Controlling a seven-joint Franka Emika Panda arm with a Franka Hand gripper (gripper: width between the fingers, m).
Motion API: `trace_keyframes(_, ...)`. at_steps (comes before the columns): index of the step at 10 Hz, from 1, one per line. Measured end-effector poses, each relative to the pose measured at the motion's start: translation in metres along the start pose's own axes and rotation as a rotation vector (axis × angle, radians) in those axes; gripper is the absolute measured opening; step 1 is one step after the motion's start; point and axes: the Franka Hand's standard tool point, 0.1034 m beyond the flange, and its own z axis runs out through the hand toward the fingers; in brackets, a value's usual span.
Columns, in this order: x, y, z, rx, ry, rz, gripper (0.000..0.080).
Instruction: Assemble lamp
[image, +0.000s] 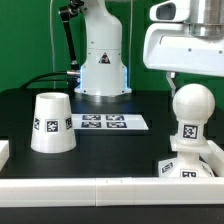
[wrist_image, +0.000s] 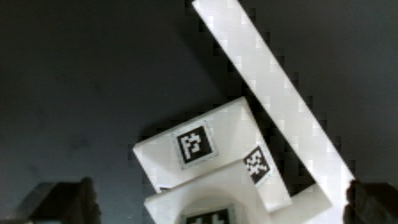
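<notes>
The round white bulb stands upright on the stepped square base at the exterior view's right, with a tag on its neck. My gripper hangs just above the ball, jaws apart, one dark finger beside the ball's top. In the wrist view the base shows its tags. A white tagged part lies between my dark fingertips, and the gripper holds nothing. The cone shade stands alone at the exterior view's left.
The marker board lies flat behind the shade, in front of the arm's pedestal. A low white rail runs along the front table edge, close to the base; the right side rail crosses the wrist view diagonally.
</notes>
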Motion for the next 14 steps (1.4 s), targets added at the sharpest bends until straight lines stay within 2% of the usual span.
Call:
trace_keyframes(3, 0.003, 0.004, 0.001, -0.007, 0.002, -0.030, 0.0698)
trace_keyframes(5, 0.007, 0.017, 0.002, -0.066, 0.011, -0.280, 0.0698)
trace_keyframes(6, 0.011, 0.028, 0.002, -0.061, 0.023, -0.368, 0.0698)
trace_keyframes(8, 0.023, 0.066, 0.003, -0.065, 0.022, -0.433, 0.0698)
trace_keyframes(12, 0.039, 0.087, 0.004, -0.076, 0.023, -0.427, 0.0698)
trace_keyframes(14, 0.048, 0.104, 0.003, -0.084, 0.020, -0.463, 0.0698)
